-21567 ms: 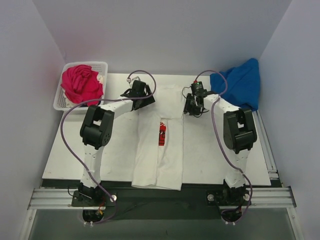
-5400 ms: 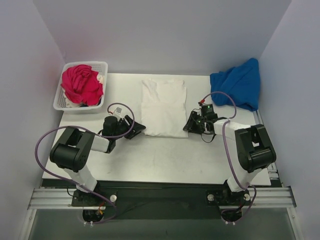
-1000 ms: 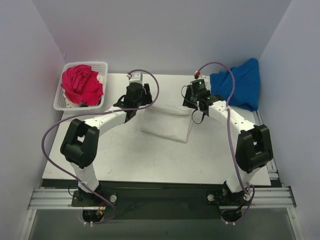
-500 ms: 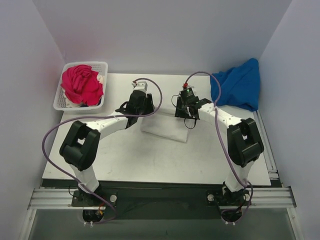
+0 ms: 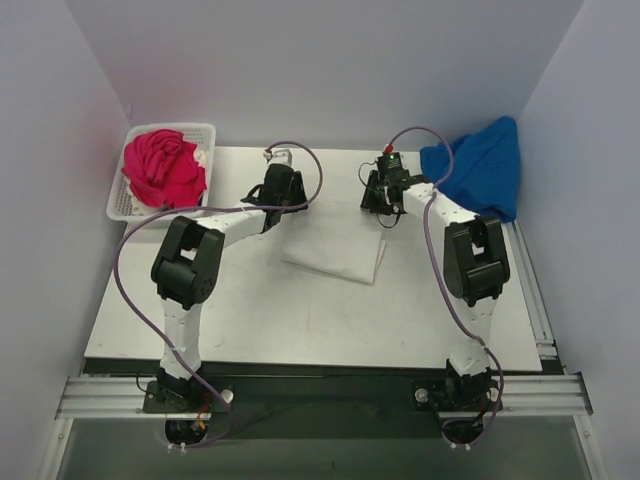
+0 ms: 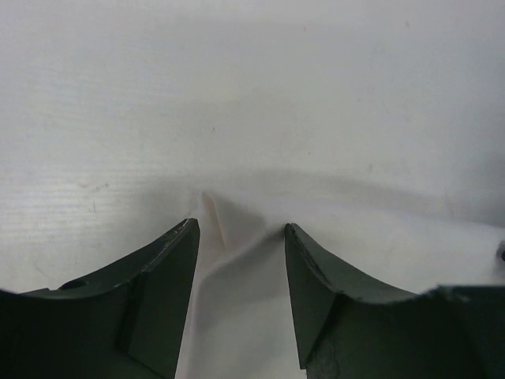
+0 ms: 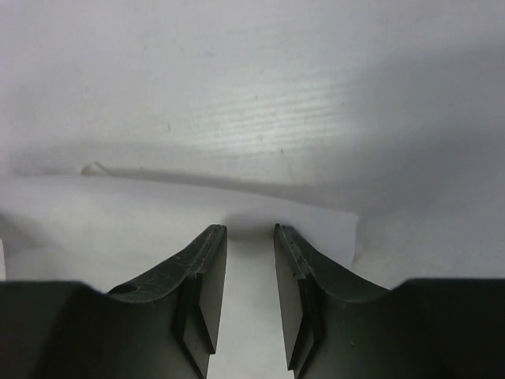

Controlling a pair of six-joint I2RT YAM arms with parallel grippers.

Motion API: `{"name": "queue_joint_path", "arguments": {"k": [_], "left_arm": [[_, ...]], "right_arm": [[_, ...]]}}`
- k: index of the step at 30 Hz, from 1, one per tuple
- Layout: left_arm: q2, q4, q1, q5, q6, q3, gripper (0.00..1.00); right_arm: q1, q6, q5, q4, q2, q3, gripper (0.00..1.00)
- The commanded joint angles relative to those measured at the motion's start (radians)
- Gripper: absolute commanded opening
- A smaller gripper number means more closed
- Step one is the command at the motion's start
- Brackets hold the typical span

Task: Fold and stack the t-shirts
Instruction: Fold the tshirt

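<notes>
The white t-shirt (image 5: 335,242) lies folded into a compact rectangle at the table's middle, its red print hidden. My left gripper (image 5: 283,203) is at the shirt's far left corner, and my right gripper (image 5: 378,203) is at its far right corner. In the left wrist view the left gripper (image 6: 241,230) is part shut with the white cloth's corner (image 6: 211,207) raised between the fingers. In the right wrist view the right gripper (image 7: 250,230) is open a little over the cloth's edge (image 7: 316,217). A blue t-shirt (image 5: 480,166) lies crumpled at the far right. A magenta-pink t-shirt (image 5: 160,168) fills the basket.
The white lattice basket (image 5: 125,207) stands at the far left corner of the table. The blue shirt drapes against the right wall. The arms' purple cables loop above the table (image 5: 250,300). Bare table shows to the near side of the folded shirt.
Both grippers moved in over the shirt, then back out to its far corners. The shirt looks much the same, with its far edge about as wide as before.
</notes>
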Motion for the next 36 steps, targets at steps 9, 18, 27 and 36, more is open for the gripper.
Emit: {"name": "queue_joint_path", "arguments": {"k": [9, 18, 27, 36], "left_arm": [[0.281, -0.030, 0.022, 0.097, 0.003, 0.332, 0.58], [0.287, -0.009, 0.056, 0.007, -0.011, 0.352, 0.58], [0.089, 0.030, 0.060, 0.037, 0.042, 0.266, 0.59], [-0.015, -0.128, 0.019, 0.083, 0.092, 0.196, 0.62]], "right_arm": [[-0.051, 0.006, -0.055, -0.049, 0.181, 0.141, 0.30], [-0.066, -0.021, -0.023, -0.052, 0.120, 0.126, 0.29], [-0.065, -0.076, 0.026, -0.057, -0.035, 0.082, 0.30], [-0.013, -0.095, 0.110, -0.077, -0.182, -0.064, 0.33]]}}
